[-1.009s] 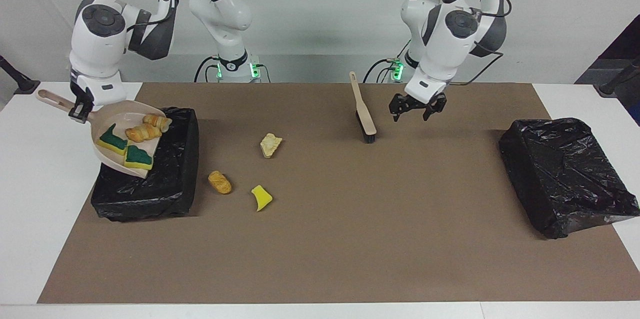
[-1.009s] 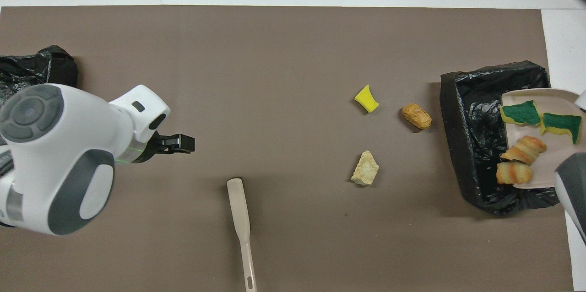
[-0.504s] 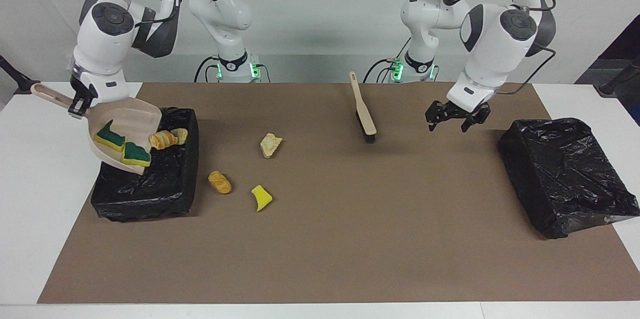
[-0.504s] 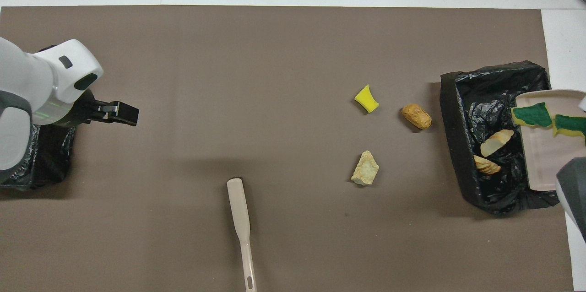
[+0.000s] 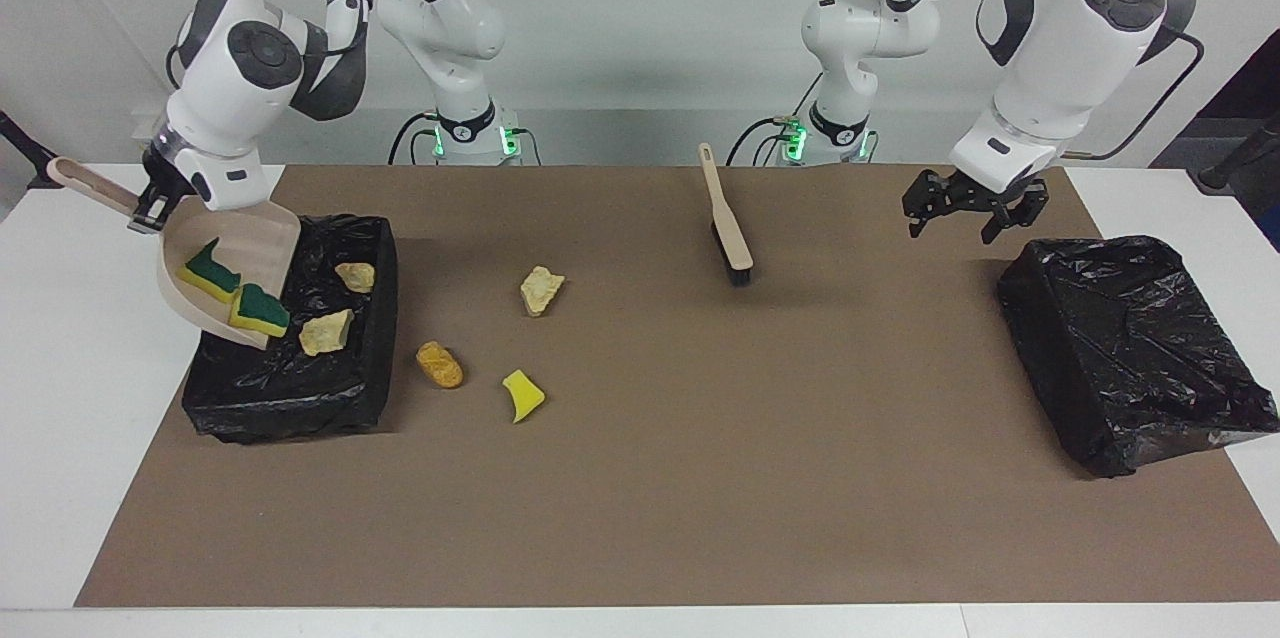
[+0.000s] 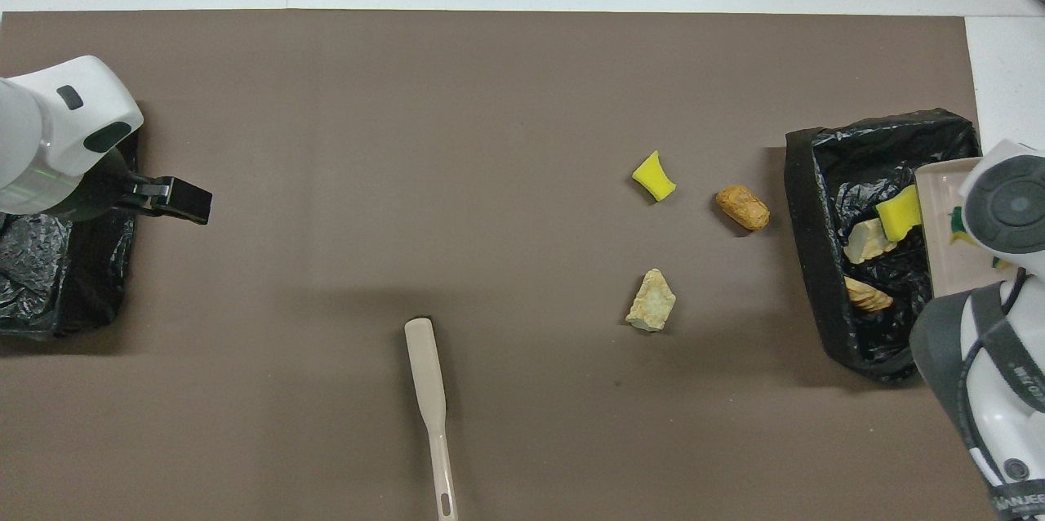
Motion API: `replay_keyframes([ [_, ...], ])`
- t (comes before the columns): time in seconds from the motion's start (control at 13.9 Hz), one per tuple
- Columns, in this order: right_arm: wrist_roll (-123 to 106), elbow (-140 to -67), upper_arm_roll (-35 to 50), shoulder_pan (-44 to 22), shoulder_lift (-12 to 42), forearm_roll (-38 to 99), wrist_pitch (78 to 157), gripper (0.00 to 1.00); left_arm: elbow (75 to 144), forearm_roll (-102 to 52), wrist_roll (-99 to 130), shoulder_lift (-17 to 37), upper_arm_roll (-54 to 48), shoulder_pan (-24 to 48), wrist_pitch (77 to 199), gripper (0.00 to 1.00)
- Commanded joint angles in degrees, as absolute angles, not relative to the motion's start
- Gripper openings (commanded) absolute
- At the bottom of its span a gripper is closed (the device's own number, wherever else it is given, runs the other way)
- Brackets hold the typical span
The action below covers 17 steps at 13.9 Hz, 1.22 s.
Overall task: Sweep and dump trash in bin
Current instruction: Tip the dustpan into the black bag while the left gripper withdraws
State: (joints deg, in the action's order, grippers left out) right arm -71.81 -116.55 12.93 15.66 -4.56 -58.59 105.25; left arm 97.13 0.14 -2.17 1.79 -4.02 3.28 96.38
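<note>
A brown paper mat point(image 5: 700, 478) covers the white worktop point(image 5: 70, 368) before a pale wall. Near the robots' edge, the left gripper point(image 5: 965, 208) hangs spread over the mat by a black-bagged bin point(image 5: 1130, 348). The right gripper point(image 5: 150, 208) pinches a beige plastic dustpan's point(image 5: 250, 238) handle, tilting its mouth down into the black-lined bin point(image 5: 290, 388) at the right arm's end, where green-backed sponge scraps point(image 5: 235, 293) slide toward two pale lumps point(image 5: 325, 333); three scraps point(image 5: 440, 365) lie beside it.

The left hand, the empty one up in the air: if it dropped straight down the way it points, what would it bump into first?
Probably the brown mat, just beside the black bag-lined bin. The left hand hangs open near that bin's edge, so depth leaves this unsure.
</note>
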Motion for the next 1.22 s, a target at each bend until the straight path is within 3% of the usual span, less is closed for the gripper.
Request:
replay_keyframes([
  [0.0,-68.6,-116.9,13.0,13.5,-5.6,-61.2,101.6,0.0,95.8,1.0,-2.9,2.5,-4.6,2.3,95.4,1.0],
  [0.72,-69.4,-116.0,13.5,8.0,-6.1,-70.3,94.3,0.0,95.8,1.0,-3.0,2.5,-4.6,2.3,95.4,1.0],
  [1.15,-67.1,-104.8,13.3,8.3,-5.4,-54.3,89.9,0.0,95.8,1.0,-3.0,2.5,-4.6,2.3,95.4,1.0],
])
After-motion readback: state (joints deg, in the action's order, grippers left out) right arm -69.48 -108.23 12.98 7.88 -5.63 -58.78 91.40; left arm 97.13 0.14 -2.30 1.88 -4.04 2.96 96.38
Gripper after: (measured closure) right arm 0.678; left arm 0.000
